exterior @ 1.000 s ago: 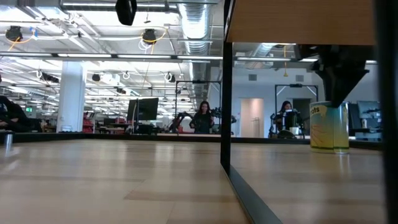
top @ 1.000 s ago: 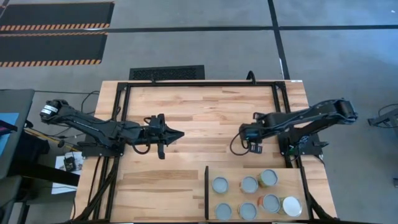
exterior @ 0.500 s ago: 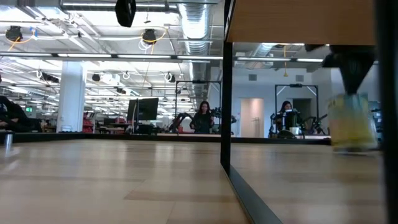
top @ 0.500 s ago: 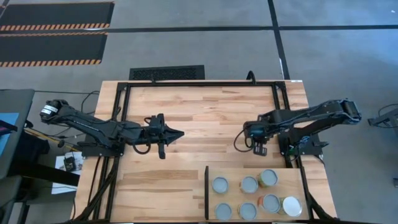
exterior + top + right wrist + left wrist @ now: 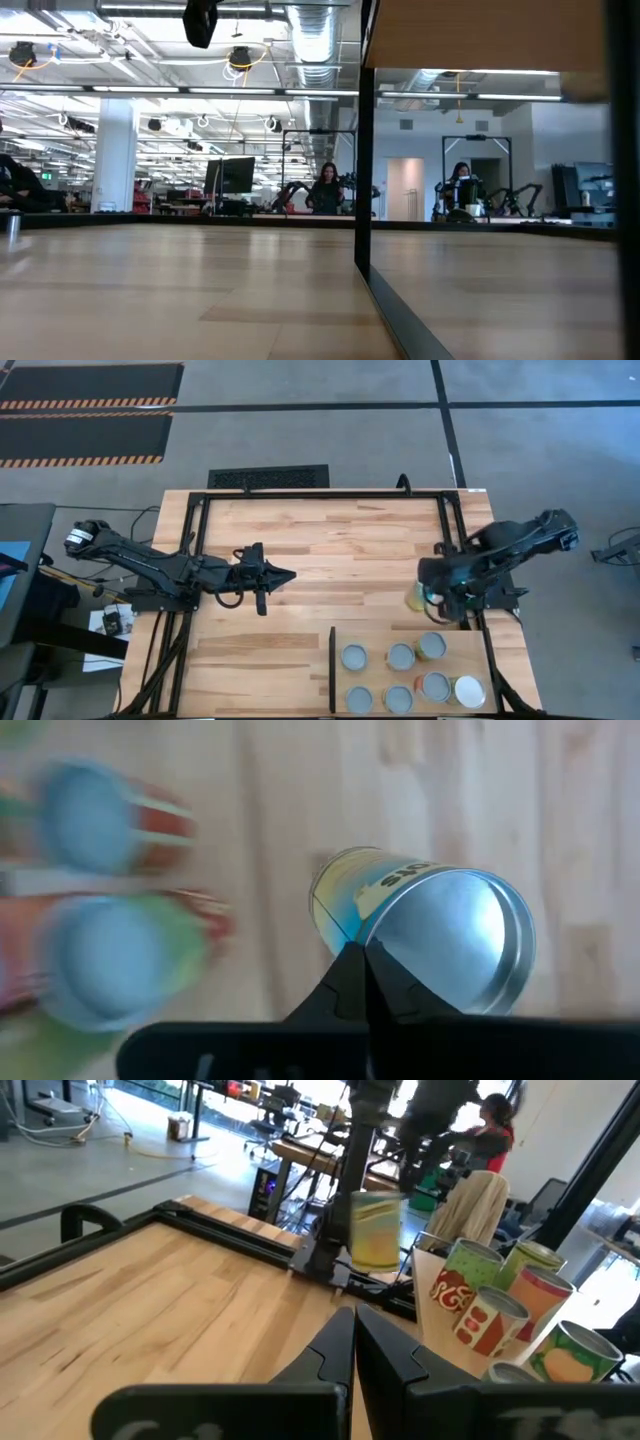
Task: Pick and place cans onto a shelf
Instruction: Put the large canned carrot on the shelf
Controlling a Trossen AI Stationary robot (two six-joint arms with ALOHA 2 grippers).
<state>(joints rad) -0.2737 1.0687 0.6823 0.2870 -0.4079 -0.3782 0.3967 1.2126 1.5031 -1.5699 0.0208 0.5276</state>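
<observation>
The right gripper (image 5: 428, 596), clenched on a yellow-green can (image 5: 420, 920), carries it near the table's right edge beside the shelf (image 5: 478, 650); next it needs lowering there. Left gripper (image 5: 353, 1342) waits shut mid-table.

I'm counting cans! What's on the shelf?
Seven cans stand on the shelf, in two rows. Nothing covers them from above; what lies beneath them is hidden.

Robotics lab, open hall, exposed ceiling ducts (image 5: 310, 40), workstation monitors (image 5: 230, 175), hazard-striped floor mats (image 5: 85, 405)
</observation>
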